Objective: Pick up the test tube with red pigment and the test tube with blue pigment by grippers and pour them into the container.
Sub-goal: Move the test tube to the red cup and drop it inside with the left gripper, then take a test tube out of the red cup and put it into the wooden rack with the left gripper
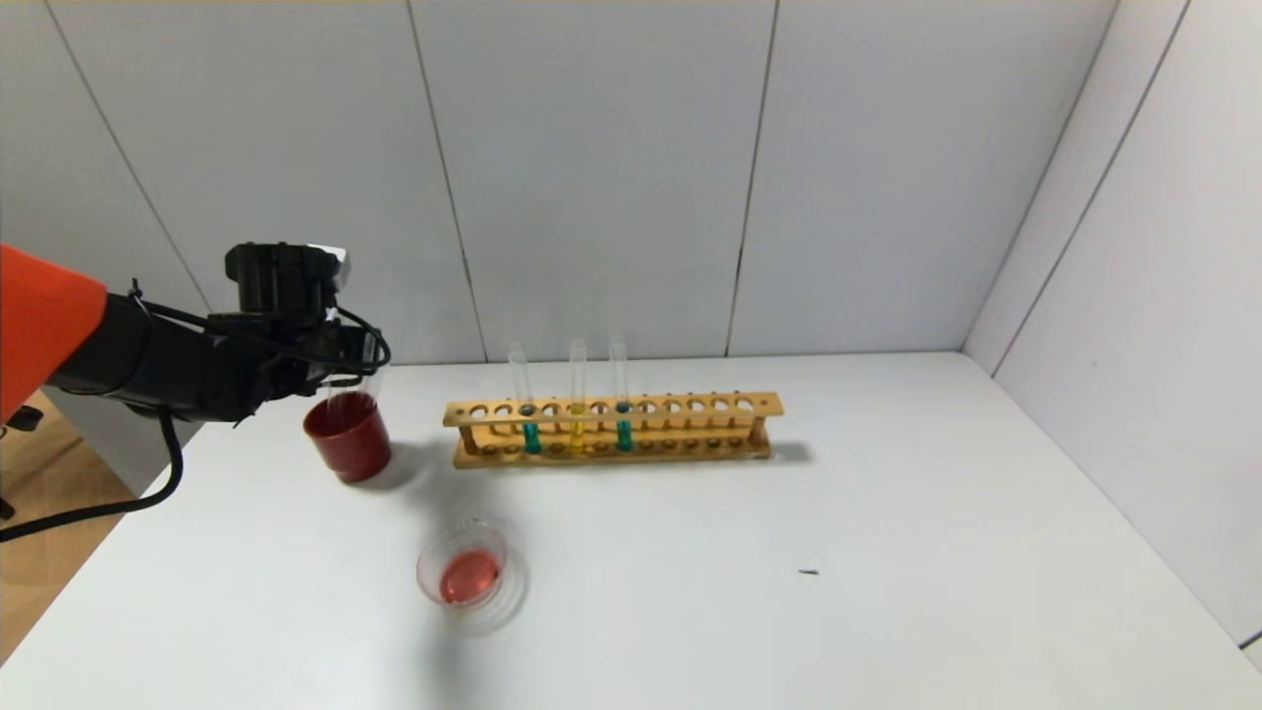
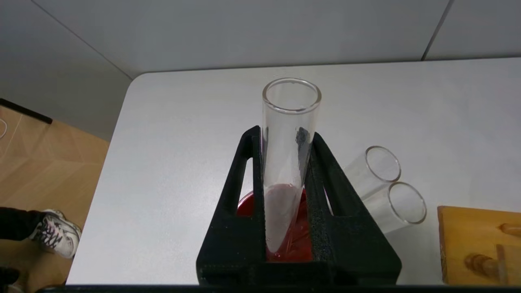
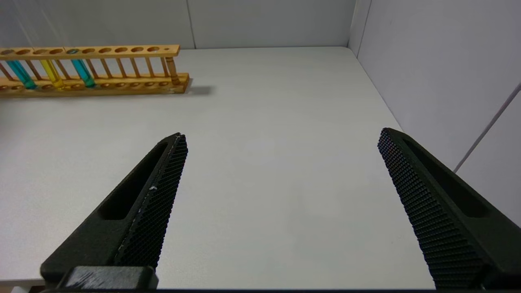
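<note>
one emptied test tube [image 2: 290,134] sits clamped in the left end effector [image 2: 285,195] above a red cup [image 1: 347,436].

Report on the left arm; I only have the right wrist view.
Observer: The left gripper is shut on a clear, empty tube.
Operator: Say where it is.
Observer: Over the red cup, to the left of the rack.
Operator: Check the container.
Observer: The container sits nearer the robot than the rack and has red liquid in it.
</note>
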You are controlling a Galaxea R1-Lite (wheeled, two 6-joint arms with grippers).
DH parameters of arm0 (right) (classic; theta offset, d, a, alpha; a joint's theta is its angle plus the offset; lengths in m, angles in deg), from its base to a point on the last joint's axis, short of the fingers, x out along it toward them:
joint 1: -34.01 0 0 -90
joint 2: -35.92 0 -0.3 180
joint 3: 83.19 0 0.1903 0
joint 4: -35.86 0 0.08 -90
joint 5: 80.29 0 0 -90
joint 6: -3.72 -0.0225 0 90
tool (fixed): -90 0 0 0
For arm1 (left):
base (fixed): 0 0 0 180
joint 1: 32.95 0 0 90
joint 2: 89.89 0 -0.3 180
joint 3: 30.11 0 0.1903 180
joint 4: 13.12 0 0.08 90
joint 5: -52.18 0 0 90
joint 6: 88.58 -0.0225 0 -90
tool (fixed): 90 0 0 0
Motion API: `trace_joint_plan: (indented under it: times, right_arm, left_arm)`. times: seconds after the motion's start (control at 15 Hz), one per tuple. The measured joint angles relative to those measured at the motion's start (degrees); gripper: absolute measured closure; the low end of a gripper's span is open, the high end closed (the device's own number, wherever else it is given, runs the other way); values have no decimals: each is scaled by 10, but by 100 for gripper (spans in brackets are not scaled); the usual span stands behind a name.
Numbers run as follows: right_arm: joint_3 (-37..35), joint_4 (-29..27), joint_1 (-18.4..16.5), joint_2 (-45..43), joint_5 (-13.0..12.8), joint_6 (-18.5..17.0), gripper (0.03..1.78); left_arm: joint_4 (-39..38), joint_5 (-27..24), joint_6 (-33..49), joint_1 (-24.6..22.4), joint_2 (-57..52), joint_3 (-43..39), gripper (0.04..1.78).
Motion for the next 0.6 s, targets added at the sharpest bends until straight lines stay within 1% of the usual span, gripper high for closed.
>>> trace_joint_plan:
  times: [0.07,0.2,0.27,0.47,0.6]
  right_arm:
    - [0,0,0,0,0,0,10]
    - [0,0,0,0,0,0,10]
    - [0,0,0,0,0,0,10]
    - [0,0,0,0,0,0,10]
    - [0,0,0,0,0,0,10]
  left_arm:
    - [0,0,1,0,0,-4,143]
    - [-12,-1,0,0,-1,-17,125]
    - [-23,-1,-3,0,-1,-22,111]
    - [-38,0,-6,0,-3,-30,59]
    - [-38,0,-8,0,-8,-28,32]
